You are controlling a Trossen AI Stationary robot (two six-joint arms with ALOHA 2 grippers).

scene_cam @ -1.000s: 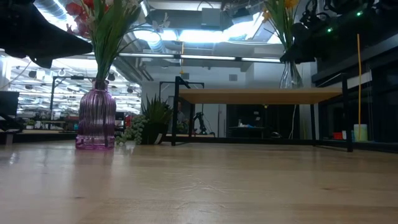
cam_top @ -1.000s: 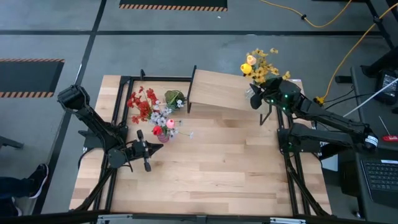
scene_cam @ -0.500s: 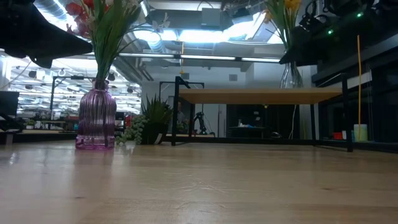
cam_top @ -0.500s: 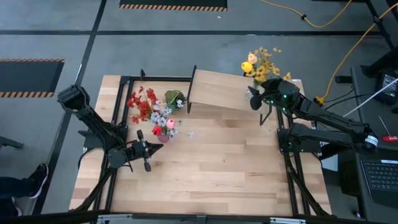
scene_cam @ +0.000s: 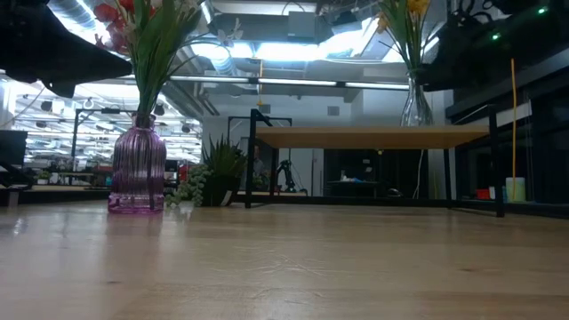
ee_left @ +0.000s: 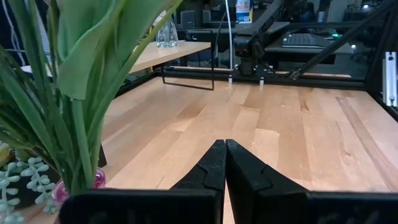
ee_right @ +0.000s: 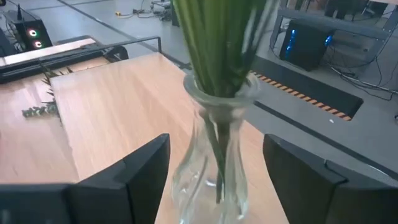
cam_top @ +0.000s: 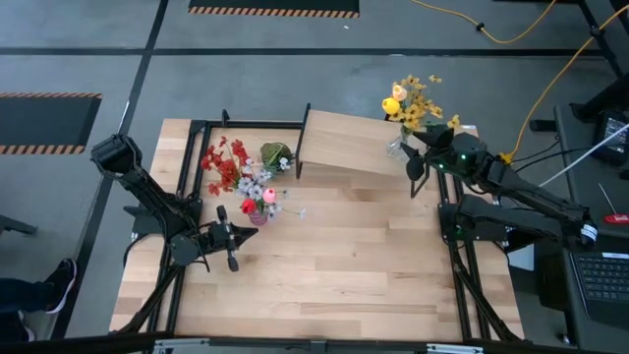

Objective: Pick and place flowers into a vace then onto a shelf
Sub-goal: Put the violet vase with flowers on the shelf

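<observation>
**Clear vase set on shelf, right claw spread**

The bench (cam_top: 334,265) carries the shelf (cam_top: 349,146). A clear vase (ee_right: 214,158) of yellow flowers (cam_top: 413,101) is stood on the shelf's right end, between the spread fingers of the right claw (ee_right: 214,180), untouched. The left claw (ee_left: 224,163) is pressed together near the purple vase (scene_cam: 137,169).

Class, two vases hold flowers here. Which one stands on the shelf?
The clear glass vase with yellow flowers stands on the shelf, between the right claw's open fingers. The purple vase stands on the table.
</observation>
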